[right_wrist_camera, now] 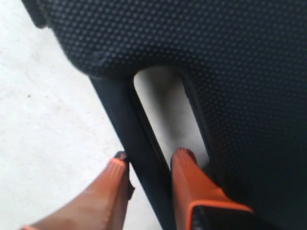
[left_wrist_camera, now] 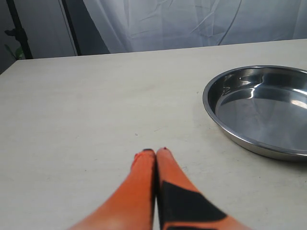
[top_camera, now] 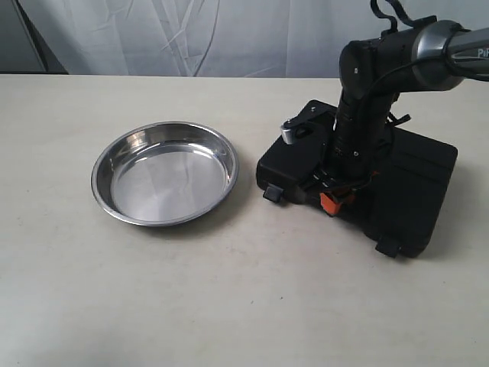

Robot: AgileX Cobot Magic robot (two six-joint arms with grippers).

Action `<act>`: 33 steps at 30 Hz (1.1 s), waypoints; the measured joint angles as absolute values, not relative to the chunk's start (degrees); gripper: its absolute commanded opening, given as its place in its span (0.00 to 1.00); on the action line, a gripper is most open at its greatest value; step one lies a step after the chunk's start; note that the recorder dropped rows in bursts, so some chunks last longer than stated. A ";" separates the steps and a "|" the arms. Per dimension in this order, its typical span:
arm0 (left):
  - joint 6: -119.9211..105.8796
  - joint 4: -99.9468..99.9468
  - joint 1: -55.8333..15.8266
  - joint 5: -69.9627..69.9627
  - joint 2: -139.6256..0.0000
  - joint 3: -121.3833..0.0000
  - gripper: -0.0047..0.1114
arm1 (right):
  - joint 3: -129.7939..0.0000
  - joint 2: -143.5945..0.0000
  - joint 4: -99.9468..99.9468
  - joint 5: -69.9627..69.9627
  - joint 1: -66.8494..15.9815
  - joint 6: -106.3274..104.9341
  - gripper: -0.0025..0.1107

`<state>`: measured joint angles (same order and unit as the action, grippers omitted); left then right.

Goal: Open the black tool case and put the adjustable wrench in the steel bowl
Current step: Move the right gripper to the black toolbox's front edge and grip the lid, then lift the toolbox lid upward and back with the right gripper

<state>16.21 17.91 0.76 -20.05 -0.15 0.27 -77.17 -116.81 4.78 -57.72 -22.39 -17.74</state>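
The black tool case point(top_camera: 412, 183) lies flat on the table at the right, lid down. Its two grey latches point(top_camera: 273, 193) point(top_camera: 387, 247) stick out at the near edge. My right gripper point(top_camera: 336, 200) stands at that edge. In the right wrist view the right gripper point(right_wrist_camera: 151, 155) straddles the case's handle bar point(right_wrist_camera: 139, 143), one orange finger point(right_wrist_camera: 184, 167) in the handle opening, the other outside, both against the bar. The steel bowl point(top_camera: 164, 173) point(left_wrist_camera: 268, 105) sits empty at the left. My left gripper point(left_wrist_camera: 156, 151) is shut over bare table beside the bowl. The adjustable wrench is not identifiable.
A small shiny silver part point(top_camera: 290, 130) shows over the case's left end; it belongs to the right arm's wrist. The right arm point(top_camera: 367, 99) leans over the case. A white curtain point(top_camera: 191, 30) hangs behind the table's far edge.
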 measured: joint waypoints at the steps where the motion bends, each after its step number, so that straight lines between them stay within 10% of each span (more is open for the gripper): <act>1: 16.21 17.91 0.76 -20.05 -0.15 0.27 0.04 | -77.17 -116.81 4.91 -57.84 -22.39 -17.74 0.02; 33: 16.21 17.91 0.76 -20.05 -0.15 0.27 0.04 | -77.22 -88.47 -15.24 -62.81 -22.48 -8.07 0.02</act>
